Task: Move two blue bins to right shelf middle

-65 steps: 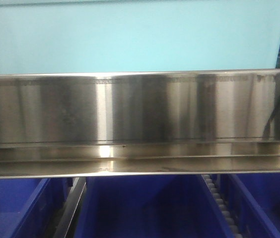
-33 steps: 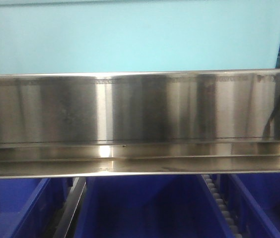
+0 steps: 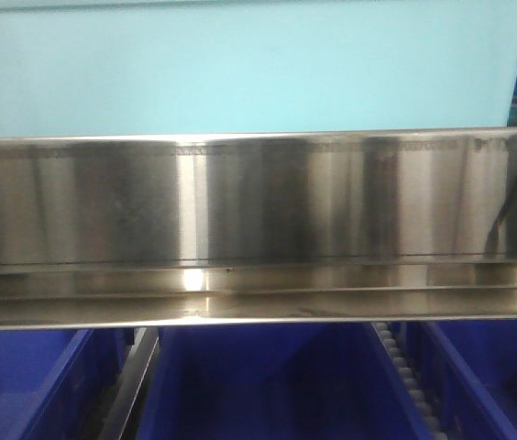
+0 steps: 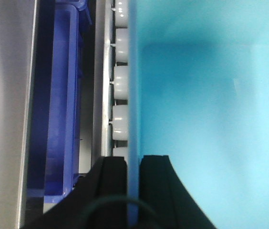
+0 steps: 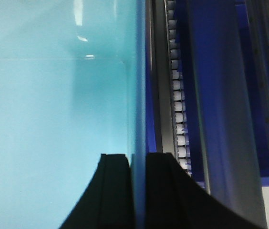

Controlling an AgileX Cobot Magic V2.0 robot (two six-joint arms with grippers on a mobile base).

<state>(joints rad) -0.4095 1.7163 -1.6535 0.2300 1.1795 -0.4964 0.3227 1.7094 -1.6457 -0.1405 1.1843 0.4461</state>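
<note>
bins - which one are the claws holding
The pale cyan bin above the steel rail: the left claw and right claw each pinch one of its walls. The dark blue bins sit below, ungripped.

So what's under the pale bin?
A steel rail, with dark blue bins lower down. The rail hides the pale bin's base and whatever it rests on.

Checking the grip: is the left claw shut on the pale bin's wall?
Shut: the left claw clamps the bin wall, no gap either side.
</note>
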